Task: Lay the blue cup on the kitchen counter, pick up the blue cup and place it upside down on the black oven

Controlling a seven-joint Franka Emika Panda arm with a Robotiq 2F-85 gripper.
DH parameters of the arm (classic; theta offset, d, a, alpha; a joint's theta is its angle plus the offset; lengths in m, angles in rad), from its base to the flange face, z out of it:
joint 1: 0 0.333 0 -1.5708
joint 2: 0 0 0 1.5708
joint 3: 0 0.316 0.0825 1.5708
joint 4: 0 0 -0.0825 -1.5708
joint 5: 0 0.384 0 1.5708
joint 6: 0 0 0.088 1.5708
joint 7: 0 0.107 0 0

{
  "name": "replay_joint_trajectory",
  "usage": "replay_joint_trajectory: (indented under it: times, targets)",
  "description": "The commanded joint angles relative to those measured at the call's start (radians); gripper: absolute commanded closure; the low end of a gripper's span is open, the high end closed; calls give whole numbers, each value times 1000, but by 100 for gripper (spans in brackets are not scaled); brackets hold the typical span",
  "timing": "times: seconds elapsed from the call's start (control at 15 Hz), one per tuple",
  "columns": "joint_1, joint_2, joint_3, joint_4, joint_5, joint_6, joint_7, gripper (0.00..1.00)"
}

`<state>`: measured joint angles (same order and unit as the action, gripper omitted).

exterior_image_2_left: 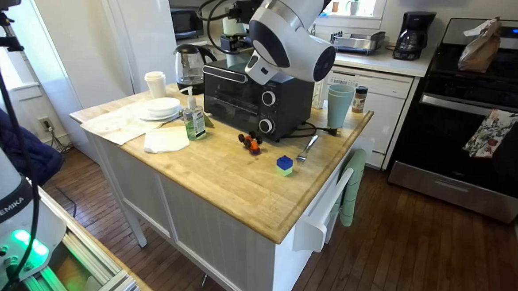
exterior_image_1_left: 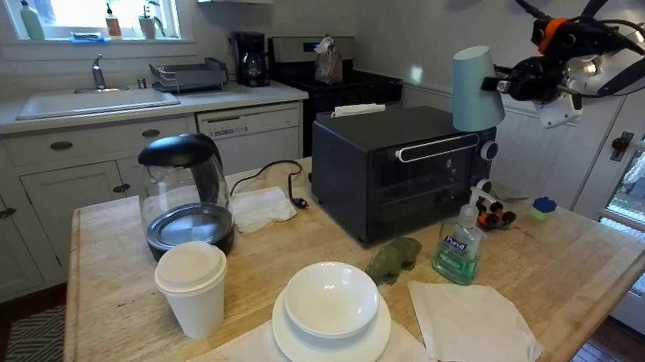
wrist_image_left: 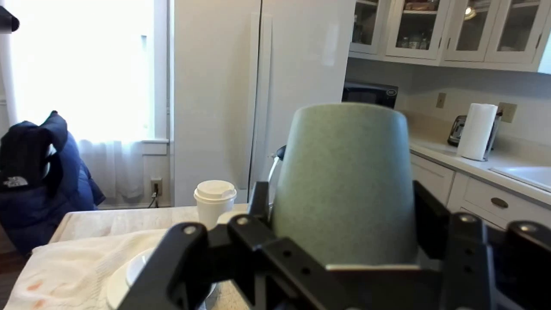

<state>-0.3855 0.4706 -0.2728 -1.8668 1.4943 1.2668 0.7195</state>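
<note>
Your gripper [wrist_image_left: 338, 189] has its fingers [wrist_image_left: 259, 200] spread to the width of the blue cup [exterior_image_1_left: 470, 99], clamped on opposite sides. You hold it upside down, tilted, over the black oven [exterior_image_1_left: 395, 176]; you cannot tell whether they touch.

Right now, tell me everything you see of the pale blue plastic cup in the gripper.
The tapered pale blue cup is plain, matte and plastic-looking, with no handle showing. It is upside down, narrow base up, wide end down, and looks tilted in an exterior view. The black gripper clasps its sides, apparently above the boxy black oven; whether cup and oven touch, I can't tell.
</note>
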Motion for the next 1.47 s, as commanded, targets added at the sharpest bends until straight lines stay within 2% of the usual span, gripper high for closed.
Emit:
replay_joint_trajectory:
  times: [0.0, 0.4, 0.73, 1.4]
  targets:
    - [3, 58, 22, 53, 85, -9, 49, 47]
    - [18, 109, 45, 122, 143, 19, 73, 47]
    - [37, 135, 48, 162, 119, 68, 56, 47]
    - [42, 164, 61, 198, 121, 90, 36, 47]
